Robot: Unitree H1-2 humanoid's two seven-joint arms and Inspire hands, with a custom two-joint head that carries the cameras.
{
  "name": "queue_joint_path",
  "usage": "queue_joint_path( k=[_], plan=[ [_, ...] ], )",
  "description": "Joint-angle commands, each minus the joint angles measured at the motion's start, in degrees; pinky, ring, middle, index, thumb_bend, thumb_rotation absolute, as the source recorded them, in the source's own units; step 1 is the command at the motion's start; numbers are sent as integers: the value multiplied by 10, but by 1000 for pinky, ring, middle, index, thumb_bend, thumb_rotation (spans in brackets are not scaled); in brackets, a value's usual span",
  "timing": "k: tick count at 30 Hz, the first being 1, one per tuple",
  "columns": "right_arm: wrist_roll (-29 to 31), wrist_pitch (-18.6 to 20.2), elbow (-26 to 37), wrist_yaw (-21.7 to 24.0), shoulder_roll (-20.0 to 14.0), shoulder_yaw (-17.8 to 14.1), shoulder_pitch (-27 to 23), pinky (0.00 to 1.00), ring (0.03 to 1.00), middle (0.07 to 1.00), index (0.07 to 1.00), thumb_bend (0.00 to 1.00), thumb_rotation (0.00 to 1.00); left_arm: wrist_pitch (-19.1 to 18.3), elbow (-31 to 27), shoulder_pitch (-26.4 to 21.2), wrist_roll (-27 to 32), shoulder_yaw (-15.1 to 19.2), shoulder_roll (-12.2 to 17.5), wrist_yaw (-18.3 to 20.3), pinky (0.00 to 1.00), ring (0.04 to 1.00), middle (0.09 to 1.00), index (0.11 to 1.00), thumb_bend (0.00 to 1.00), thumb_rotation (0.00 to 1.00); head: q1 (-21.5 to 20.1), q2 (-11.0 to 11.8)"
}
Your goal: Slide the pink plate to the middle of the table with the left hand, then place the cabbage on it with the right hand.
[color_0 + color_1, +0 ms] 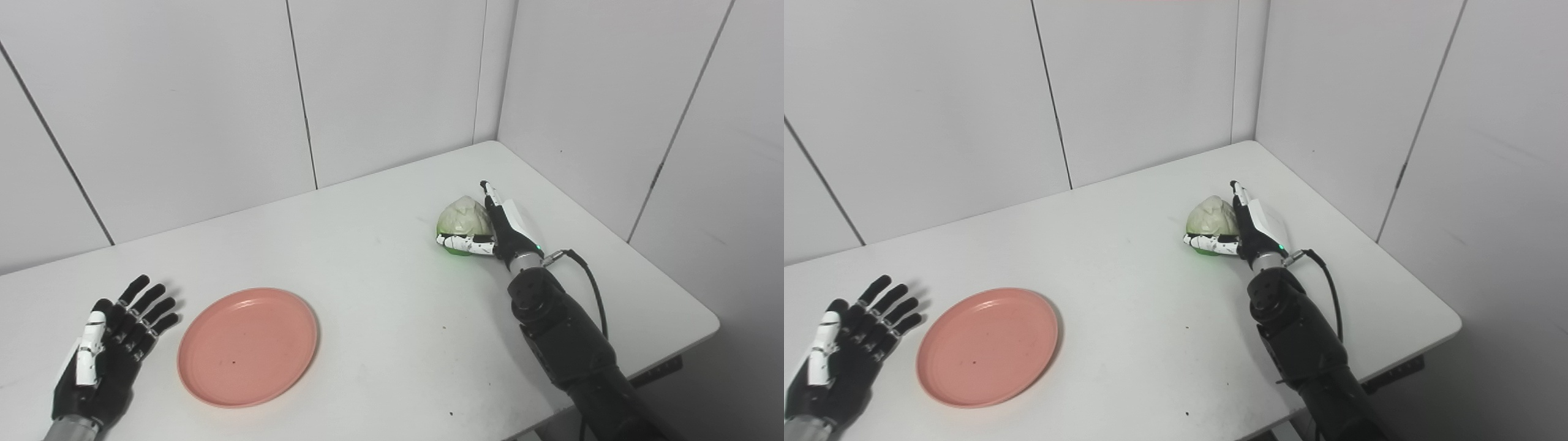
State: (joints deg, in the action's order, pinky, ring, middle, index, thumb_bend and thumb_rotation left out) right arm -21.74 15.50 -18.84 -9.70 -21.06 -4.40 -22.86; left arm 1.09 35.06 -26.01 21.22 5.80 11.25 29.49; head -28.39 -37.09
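The pink plate [248, 346] lies bare. The left hand [107, 352] rests spread beside it. The right hand [496, 229] cups the cabbage [462, 220] on the table [380, 294].

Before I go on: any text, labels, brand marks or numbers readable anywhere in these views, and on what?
None readable. The pink plate, cabbage, table, wall panels and both hands, left hand and right hand, carry no legible writing. The right wrist shows only a small green light.
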Motion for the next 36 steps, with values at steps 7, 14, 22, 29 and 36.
queue_joint_path(
  k=[7, 14, 22, 29, 36],
  plan=[
    [14, -37, 20, -33, -1, -7, -23, 596, 681, 714, 720, 993, 193, -51, 22, 35, -11, -5, 2, -17, 834, 852, 881, 876, 461, 985, 2, -1],
    [6, -55, 5, -31, -10, 11, -25, 482, 519, 564, 545, 887, 111, -47, 21, 36, -13, -8, 3, -16, 833, 854, 881, 875, 471, 971, 2, -1],
    [7, -41, -8, -28, -8, 18, -31, 432, 483, 532, 486, 523, 135, -49, 18, 36, -12, -10, 3, -15, 836, 857, 885, 878, 470, 974, 4, -3],
    [1, -46, -5, -37, -8, 19, -30, 405, 467, 522, 486, 520, 132, -50, 16, 36, -12, -9, 0, -18, 839, 859, 886, 878, 466, 980, 8, -4],
    [2, -31, 21, -38, -5, 12, -29, 408, 469, 517, 486, 519, 131, -55, 9, 38, -11, -12, -4, -23, 851, 868, 894, 886, 466, 998, 21, -3]
  ],
)
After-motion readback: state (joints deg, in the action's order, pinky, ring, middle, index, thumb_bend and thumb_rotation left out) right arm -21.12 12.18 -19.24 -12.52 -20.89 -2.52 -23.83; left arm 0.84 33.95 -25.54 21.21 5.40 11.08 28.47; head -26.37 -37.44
